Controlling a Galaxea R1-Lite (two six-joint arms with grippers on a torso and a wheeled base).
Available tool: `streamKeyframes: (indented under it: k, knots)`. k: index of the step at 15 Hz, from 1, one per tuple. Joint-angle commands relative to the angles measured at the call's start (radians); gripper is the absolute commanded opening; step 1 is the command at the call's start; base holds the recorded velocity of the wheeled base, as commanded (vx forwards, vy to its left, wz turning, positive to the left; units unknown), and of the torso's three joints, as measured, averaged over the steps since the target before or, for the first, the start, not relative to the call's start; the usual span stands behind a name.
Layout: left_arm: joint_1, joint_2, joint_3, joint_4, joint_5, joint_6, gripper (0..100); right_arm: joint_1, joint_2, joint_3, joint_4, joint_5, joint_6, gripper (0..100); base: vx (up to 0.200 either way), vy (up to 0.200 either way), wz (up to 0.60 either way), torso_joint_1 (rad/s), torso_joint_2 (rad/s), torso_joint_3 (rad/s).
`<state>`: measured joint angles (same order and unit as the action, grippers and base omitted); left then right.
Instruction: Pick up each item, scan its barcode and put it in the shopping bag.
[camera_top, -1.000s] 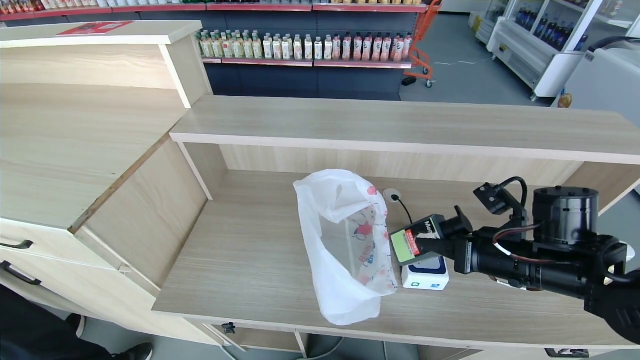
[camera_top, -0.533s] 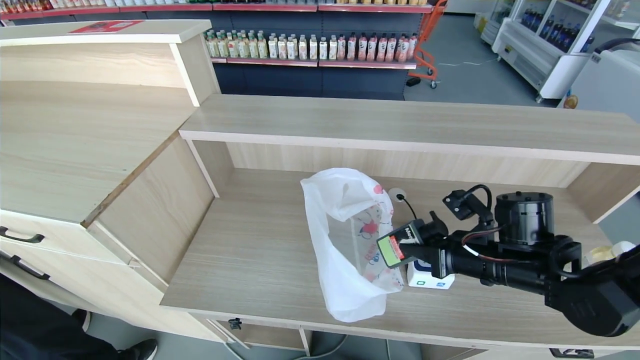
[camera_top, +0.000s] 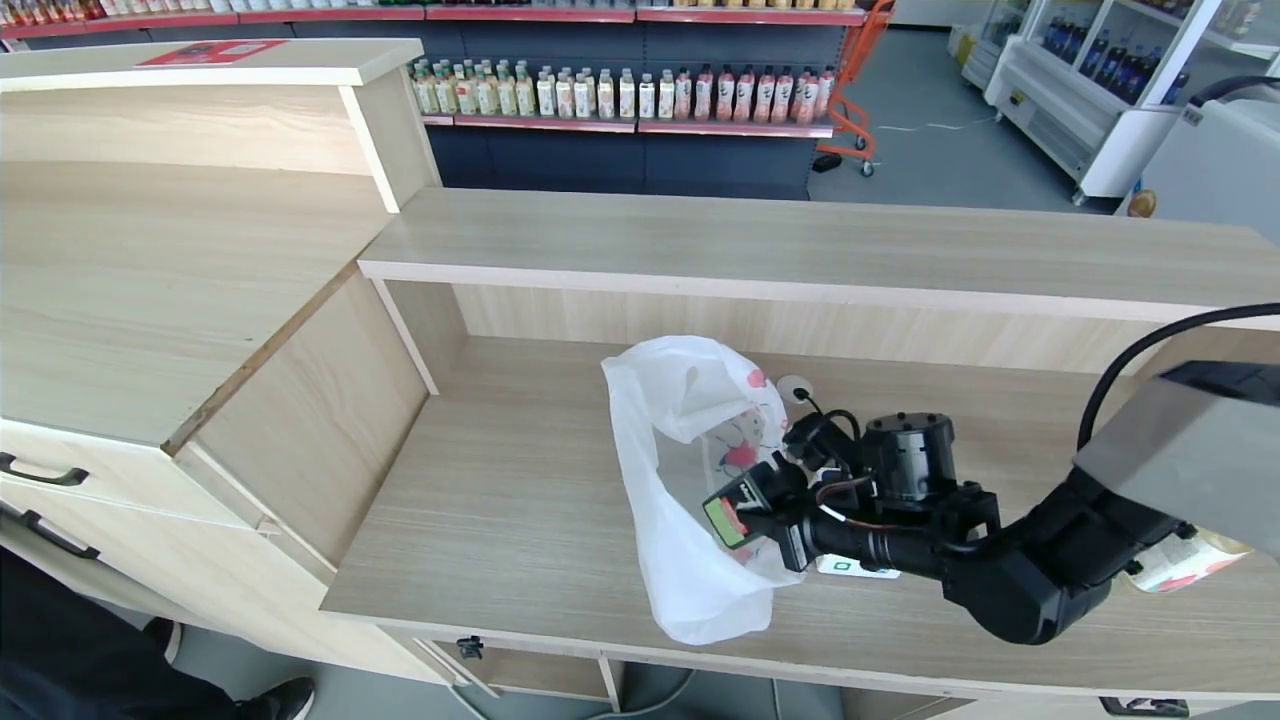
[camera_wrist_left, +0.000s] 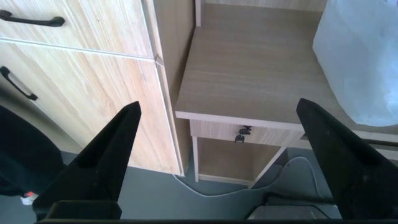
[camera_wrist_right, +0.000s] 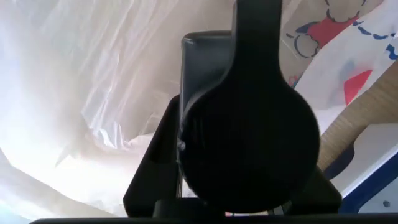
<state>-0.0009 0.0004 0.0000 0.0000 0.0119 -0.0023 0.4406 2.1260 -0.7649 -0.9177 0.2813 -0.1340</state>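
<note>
The small pump bottle is pinched between the fingers of the right gripper (camera_top: 766, 497), which close on its two long sides near the back end, so most of the bottle juts out ahead of the fingertips. It looks like a plastic pump bottle: stiff enough to keep its shape under a side pinch, though a hard squeeze would probably dent its walls. Its smooth printed skin could slip if the grip were loosened at a tilt. The flat opposite sides seem the best place to hold it, as it is held now. The bottle is dark, with a label on its broad side that has a pale green part and a red strip. It sits right at the mouth of the shopping bag (camera_top: 680, 570), which lies directly ahead of and below the gripper. In the right wrist view, the bag's white film (camera_wrist_right: 81, 93) wraps around the front of the bottle (camera_wrist_right: 205, 53). The bag is thin, soft and floppy, with a red and blue print, and its opening may sag or catch on a corner. A white and blue scanner (camera_top: 852, 570) rests on the counter (camera_top: 500, 520) just behind and under the right gripper. The left gripper (camera_wrist_left: 217, 106) has its fingers spread wide with nothing between them. The counter's edge is below it and the bag is off to one side.
</note>
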Motion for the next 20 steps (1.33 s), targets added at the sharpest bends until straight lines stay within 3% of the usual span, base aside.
streamKeyframes:
  k: [1,4,5,8,12,16,20]
  knots:
    - [-0.001,0.0,0.0,0.0,0.0,-0.001,100,0.016,0.081,-0.045,-0.003,-0.001,-0.022,0,0.0,0.0,0.0,0.0,0.0,0.0]
    - [-0.001,0.0,0.0,0.0,0.0,-0.001,100,0.027,0.101,-0.073,0.003,-0.001,-0.087,0,0.0,0.0,0.0,0.0,0.0,0.0]
    - [-0.001,0.0,0.0,0.0,0.0,-0.001,100,0.03,0.098,-0.074,-0.003,0.006,-0.079,100,0.0,0.0,0.0,0.0,0.0,0.0]
    - [-0.001,0.0,0.0,0.0,0.0,-0.001,100,0.03,0.046,-0.071,-0.001,0.009,0.036,100,0.0,0.0,0.0,0.0,0.0,0.0]
    - [-0.001,0.0,0.0,0.0,0.0,-0.001,100,0.004,-0.136,-0.022,0.01,0.006,0.335,100,0.0,0.0,0.0,0.0,0.0,0.0]
    - [-0.001,0.0,0.0,0.0,0.0,-0.001,100,-0.094,-0.353,0.145,0.042,0.004,0.355,100,0.0,0.0,0.0,0.0,0.0,0.0]
    - [0.001,0.0,0.0,0.0,0.0,-0.001,100,-0.183,-0.805,0.299,0.353,-0.059,0.335,100,0.0,0.0,0.0,0.0,0.0,0.0]
